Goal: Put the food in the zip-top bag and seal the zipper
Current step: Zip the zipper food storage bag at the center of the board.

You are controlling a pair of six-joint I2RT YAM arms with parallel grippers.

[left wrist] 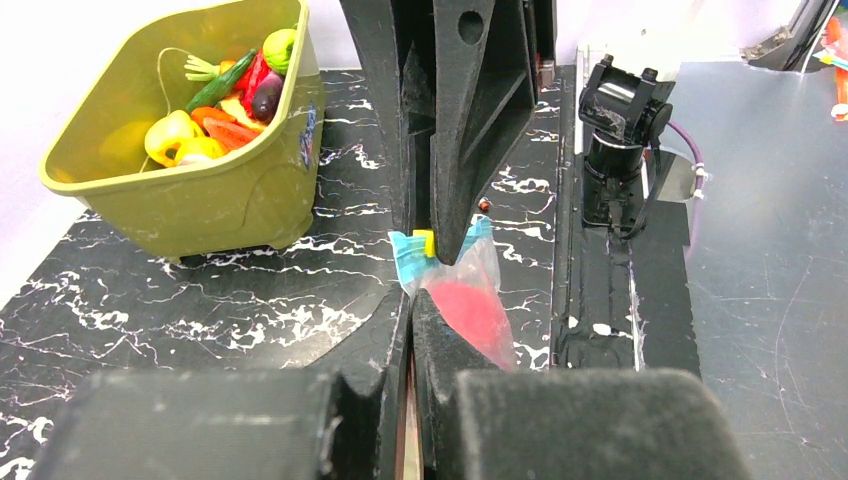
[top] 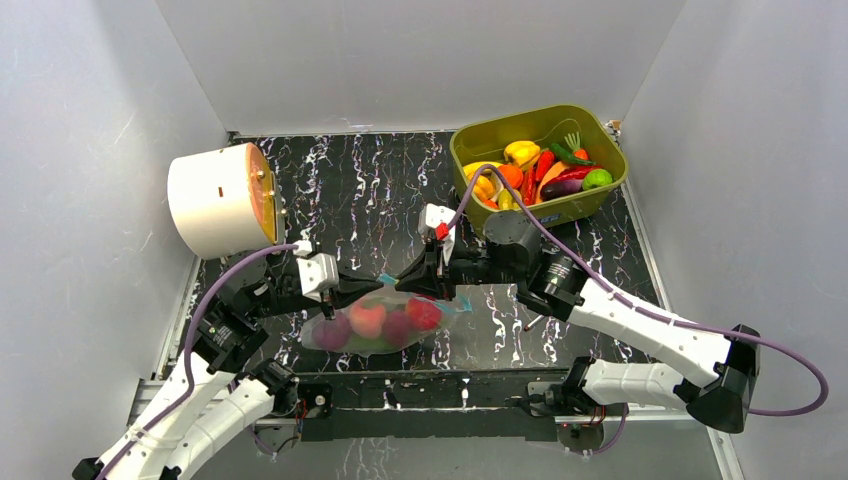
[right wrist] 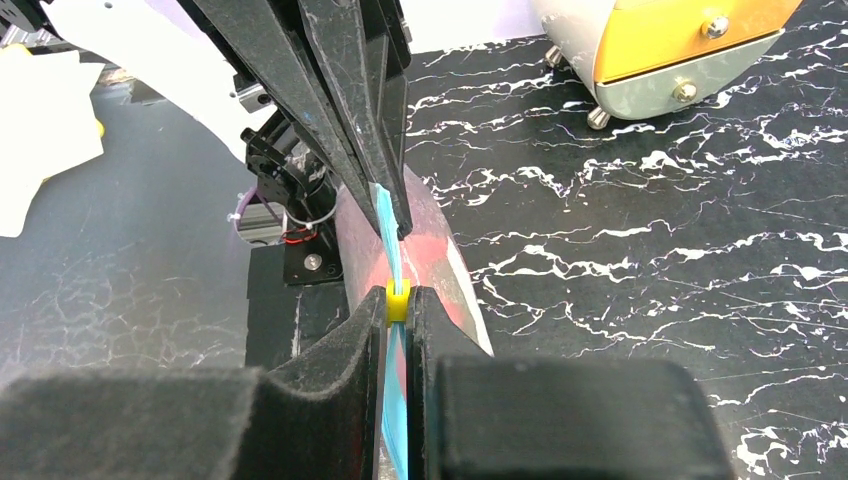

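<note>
The clear zip-top bag (top: 380,328) hangs over the near middle of the table with several red and pink toy foods (top: 368,318) inside. My left gripper (top: 333,303) is shut on the bag's upper edge; in the left wrist view (left wrist: 412,295) its fingers pinch the plastic beside a red food (left wrist: 470,310). My right gripper (top: 440,290) is shut on the light-blue zipper (right wrist: 388,225) at its yellow slider (right wrist: 397,300), near the zipper's left end. The slider also shows in the left wrist view (left wrist: 424,243).
An olive-green tub (top: 590,125) holding more toy fruits and vegetables stands at the back right; it also shows in the left wrist view (left wrist: 200,200). A white cylinder with an orange face (top: 215,200) sits at the back left.
</note>
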